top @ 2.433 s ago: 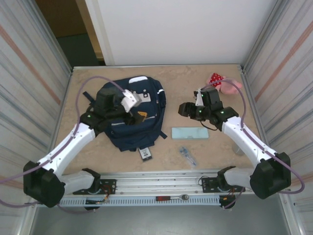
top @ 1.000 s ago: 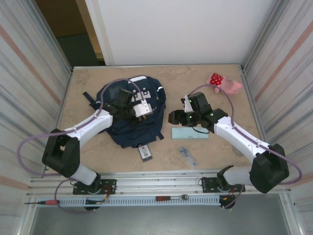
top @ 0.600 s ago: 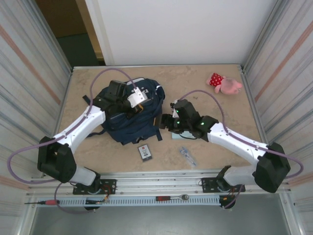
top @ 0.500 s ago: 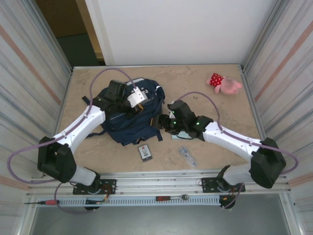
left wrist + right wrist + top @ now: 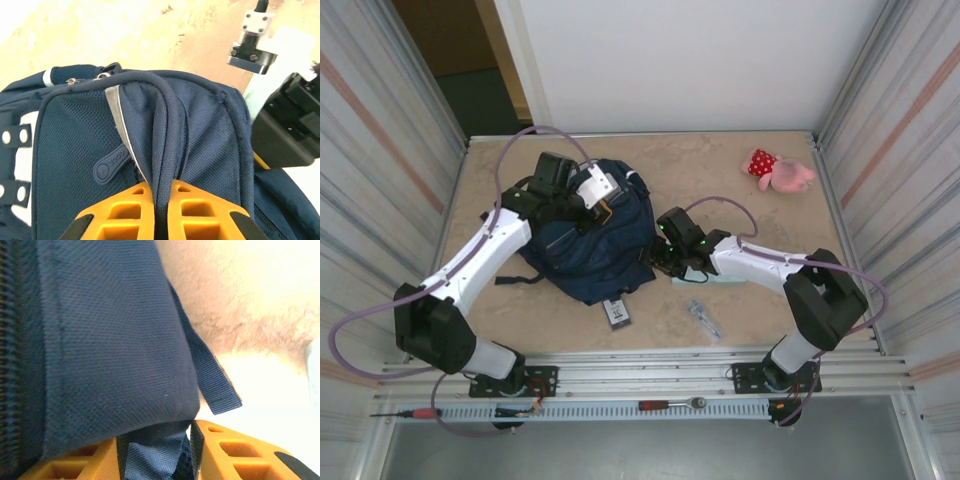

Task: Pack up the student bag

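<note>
Navy student bag (image 5: 585, 250) on left half of table (image 5: 740, 170), midway between far and near edges | left hand (image 5: 160, 200) clamped on bag's piped top ridge | right hand (image 5: 157, 450) part open around fabric at bag's right side

student bag (image 5: 200, 145): matt woven cloth, mesh panel | fingers (image 5: 125, 215): matt orange plastic | table (image 5: 720, 160): smooth, possibly stone
</note>
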`<state>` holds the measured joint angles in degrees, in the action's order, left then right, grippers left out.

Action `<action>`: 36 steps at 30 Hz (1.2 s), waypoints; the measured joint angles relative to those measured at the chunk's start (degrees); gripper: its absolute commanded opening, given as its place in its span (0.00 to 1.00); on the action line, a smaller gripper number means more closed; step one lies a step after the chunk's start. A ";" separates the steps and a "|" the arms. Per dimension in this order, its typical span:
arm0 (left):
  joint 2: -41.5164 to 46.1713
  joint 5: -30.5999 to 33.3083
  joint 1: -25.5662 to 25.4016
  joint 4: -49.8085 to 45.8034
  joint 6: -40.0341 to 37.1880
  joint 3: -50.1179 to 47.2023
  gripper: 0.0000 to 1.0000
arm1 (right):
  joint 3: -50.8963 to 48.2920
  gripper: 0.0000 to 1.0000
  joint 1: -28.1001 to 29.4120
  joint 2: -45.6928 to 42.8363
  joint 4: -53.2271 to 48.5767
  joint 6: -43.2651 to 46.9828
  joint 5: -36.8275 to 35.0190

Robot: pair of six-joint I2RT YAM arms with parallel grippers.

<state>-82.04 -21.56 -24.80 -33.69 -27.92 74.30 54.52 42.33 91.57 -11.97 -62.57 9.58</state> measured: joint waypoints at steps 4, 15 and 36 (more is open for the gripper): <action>-0.02 0.09 0.48 -2.56 0.20 2.01 0.00 | 0.02 0.48 0.17 0.44 2.14 0.55 -0.28; 0.48 -11.30 6.86 -3.69 -6.73 3.15 0.00 | -4.55 0.69 -1.84 -14.88 1.86 16.35 -1.92; 12.17 -35.50 6.03 -9.88 -40.46 -10.38 0.00 | -8.13 0.86 -24.02 -24.28 -5.88 68.35 28.55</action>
<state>-69.87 -57.06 -18.76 -43.57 -68.38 63.92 46.39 18.31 67.29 -17.85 5.78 38.13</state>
